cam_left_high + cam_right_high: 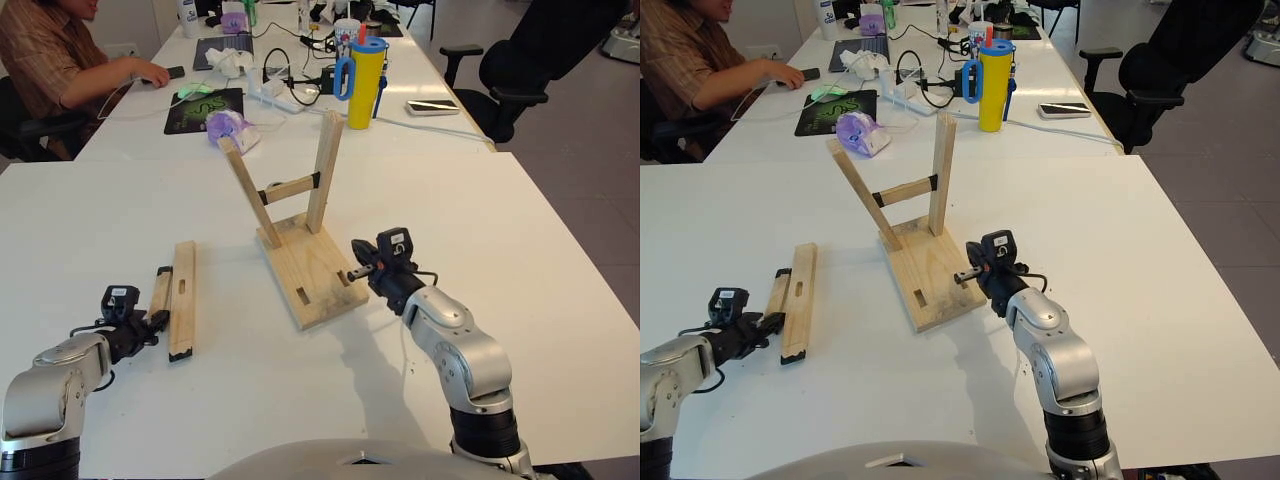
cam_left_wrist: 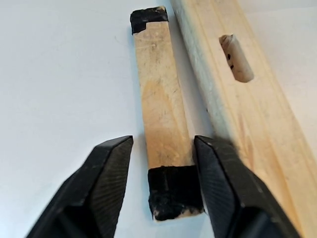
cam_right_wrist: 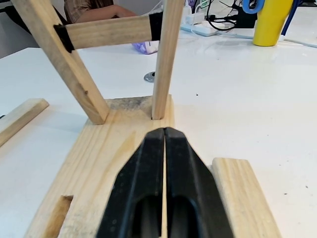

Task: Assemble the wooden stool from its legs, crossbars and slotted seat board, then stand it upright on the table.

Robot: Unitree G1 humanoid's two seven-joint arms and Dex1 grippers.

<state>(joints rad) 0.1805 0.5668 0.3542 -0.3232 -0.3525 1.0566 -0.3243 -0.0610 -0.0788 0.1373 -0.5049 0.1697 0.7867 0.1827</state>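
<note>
White counter (image 1: 560, 230); slotted seat board (image 1: 300, 265) lies flat near the middle, skewed to the counter's edges, two legs (image 1: 326, 170) standing in its far end; on the robot's left a loose leg (image 1: 183, 298) and a short crossbar (image 1: 161, 290) with black-wrapped ends lie flat, side by side, just beside each other; second counter (image 1: 125, 135) butts the far edge, carrying a yellow bottle (image 1: 366, 82), phone (image 1: 432, 107), dark mouse mat (image 1: 203, 110)

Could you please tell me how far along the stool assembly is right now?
Done: two legs, joined by a fitted crossbar, stand in the seat board. In hand: the left gripper, jaws open, straddles the loose crossbar at its taped end; the right gripper is shut over the seat board. Remaining: fitting that crossbar and two loose legs, one beside it and one right of the seat board, then standing the stool upright.
</note>
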